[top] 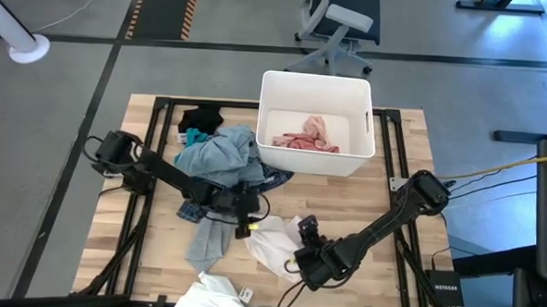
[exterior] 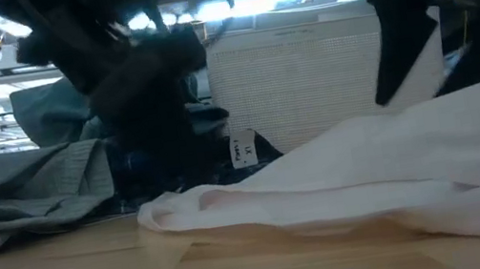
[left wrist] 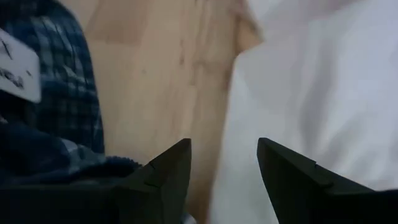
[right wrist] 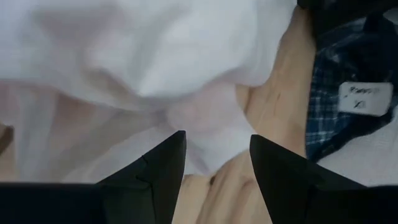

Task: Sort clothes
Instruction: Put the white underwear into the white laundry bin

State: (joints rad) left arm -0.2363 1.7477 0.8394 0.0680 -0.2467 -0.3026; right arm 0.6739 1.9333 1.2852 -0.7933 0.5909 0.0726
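Note:
A white garment (top: 274, 241) lies crumpled on the wooden table (top: 391, 223) near its middle. My left gripper (top: 249, 223) is open above that garment's left edge (left wrist: 249, 93), beside a dark blue plaid garment (left wrist: 59, 106) with a white tag (left wrist: 18, 68). My right gripper (top: 305, 233) is open over the white garment (right wrist: 124, 56) from the near right. Light blue-grey (top: 222, 156), teal and black (top: 201, 121) clothes are piled at the left. A pink garment (top: 307, 136) lies in the white bin (top: 268, 107).
The white bin stands at the table's far middle. Another white garment (top: 214, 297) hangs at the near edge. A light blue-grey piece (top: 205, 248) trails from the pile toward the near edge. Bare wood shows at the table's right side (top: 379, 269).

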